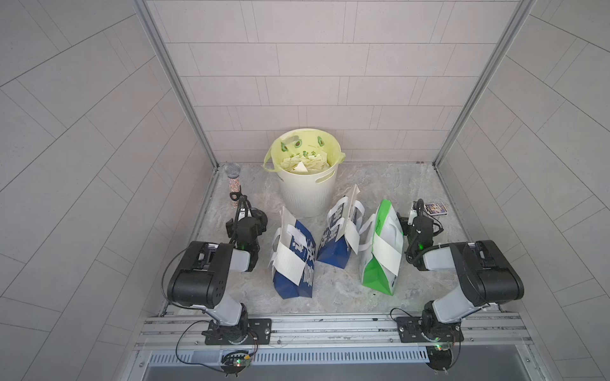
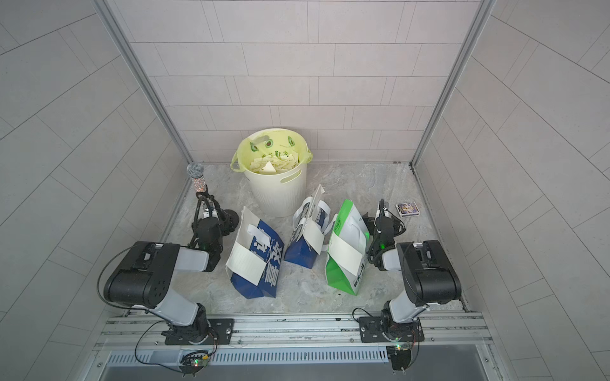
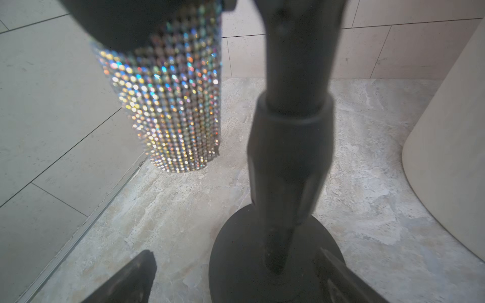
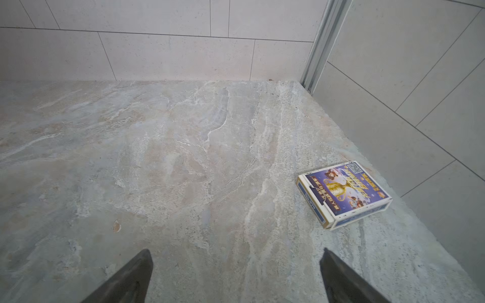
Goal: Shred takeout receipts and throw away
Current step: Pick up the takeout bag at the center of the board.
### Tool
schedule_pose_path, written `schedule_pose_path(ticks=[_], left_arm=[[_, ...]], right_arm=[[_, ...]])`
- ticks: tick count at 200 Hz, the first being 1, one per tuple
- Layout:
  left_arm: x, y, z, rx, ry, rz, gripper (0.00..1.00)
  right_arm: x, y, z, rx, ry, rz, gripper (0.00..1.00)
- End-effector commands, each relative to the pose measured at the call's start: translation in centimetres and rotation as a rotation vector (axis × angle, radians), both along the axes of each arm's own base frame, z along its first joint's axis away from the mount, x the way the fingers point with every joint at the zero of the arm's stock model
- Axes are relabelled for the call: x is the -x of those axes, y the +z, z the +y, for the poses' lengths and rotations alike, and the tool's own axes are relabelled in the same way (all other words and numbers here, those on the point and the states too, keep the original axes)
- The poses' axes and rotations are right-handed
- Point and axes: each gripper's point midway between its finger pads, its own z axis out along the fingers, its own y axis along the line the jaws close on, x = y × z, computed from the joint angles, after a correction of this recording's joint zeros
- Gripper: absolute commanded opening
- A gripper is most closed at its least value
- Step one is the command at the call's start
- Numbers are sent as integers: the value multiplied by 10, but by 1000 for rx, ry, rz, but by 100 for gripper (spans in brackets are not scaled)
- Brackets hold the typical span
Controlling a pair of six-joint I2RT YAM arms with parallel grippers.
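Observation:
Three takeout receipts show in both top views, each a white slip lying across a bag. One lies on the left blue bag. Another is on the middle blue bag, and the last on the green bag. My left gripper is open, left of the bags, with a black stand's round base just ahead of its fingers. My right gripper is open over bare floor, right of the green bag.
A cream bin with a yellow-green liner holds paper scraps behind the bags. A rhinestone microphone is held in the clip of the black stand at the back left. A small card box lies near the right wall.

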Motion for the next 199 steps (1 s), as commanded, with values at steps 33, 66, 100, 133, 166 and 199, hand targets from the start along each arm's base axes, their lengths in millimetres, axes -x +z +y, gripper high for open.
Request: schedule_pose_path(ticks=[33,66,100,133,166,199], left_arm=[[-6,9,-1,-13,1,-33,100],[-6,9,-1,-13,0,-31,100],[-6,9,-1,-13,0,-31,100],[-7,8,-1,-10,2,-27,100],[-6,9,-1,-10,0,-29,100],[-4,18,0,-11,5,-44,100]], right_arm=[[-5,5,1,20,6,-12,100],[-4,4,1,20,6,-11,100],[-4,4,1,18,6,-11,99],[-5,4,2,16,7,-11,100],[-5,3,2,13,7,-7,99],[5,18,-3,8,-14,-56,100]])
